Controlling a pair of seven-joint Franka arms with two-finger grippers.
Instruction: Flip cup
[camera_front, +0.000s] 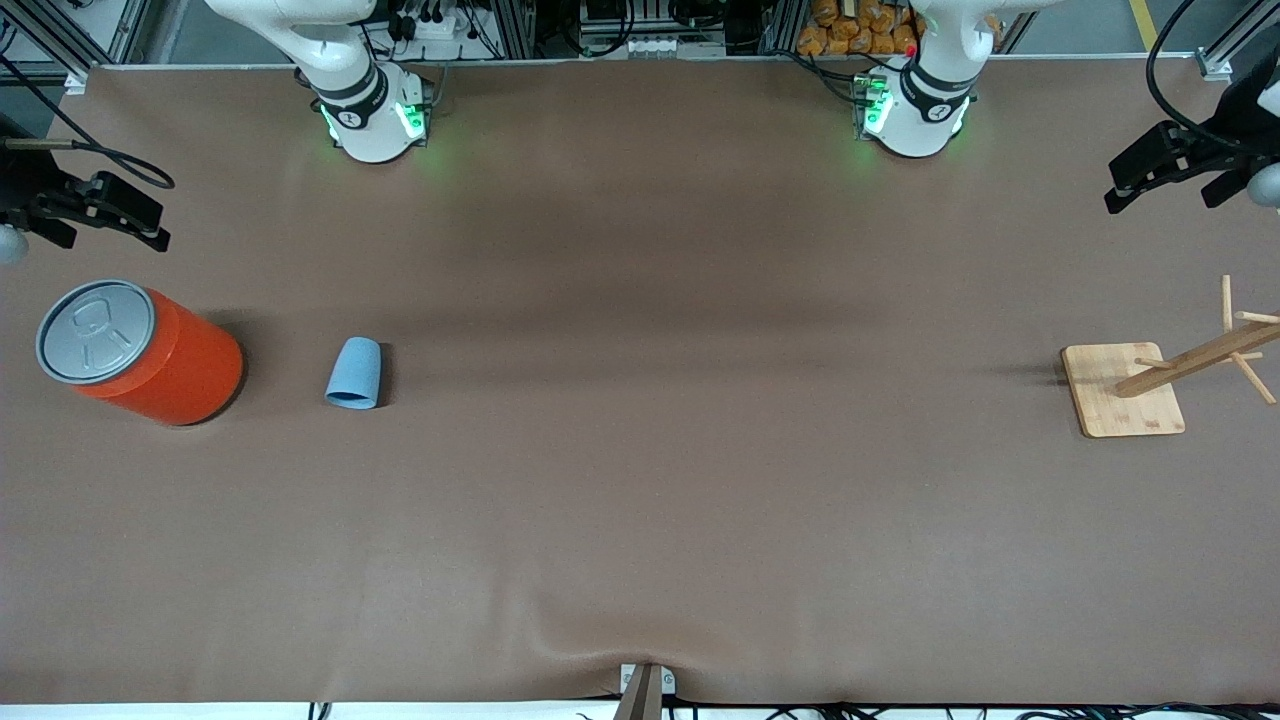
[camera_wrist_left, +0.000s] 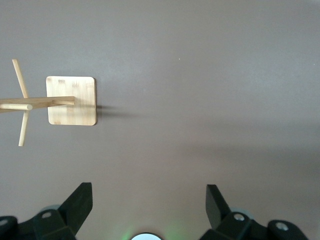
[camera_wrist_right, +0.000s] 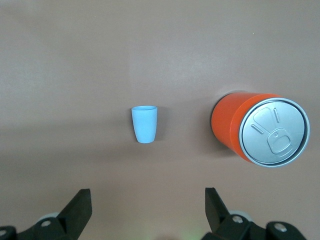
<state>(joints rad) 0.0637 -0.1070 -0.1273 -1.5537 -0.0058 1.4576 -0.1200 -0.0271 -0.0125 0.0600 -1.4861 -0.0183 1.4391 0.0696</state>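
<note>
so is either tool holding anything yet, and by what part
Nothing is held. Both the left tool and the right tool are open and empty, up over the table; the cup lies untouched beside the orange can.

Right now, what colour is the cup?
Plain light blue cup, clearest in the right wrist view.

The wooden peg rack (camera_front: 1180, 370) runs off the front view's edge, and its upper pegs are perhaps cropped.
</note>
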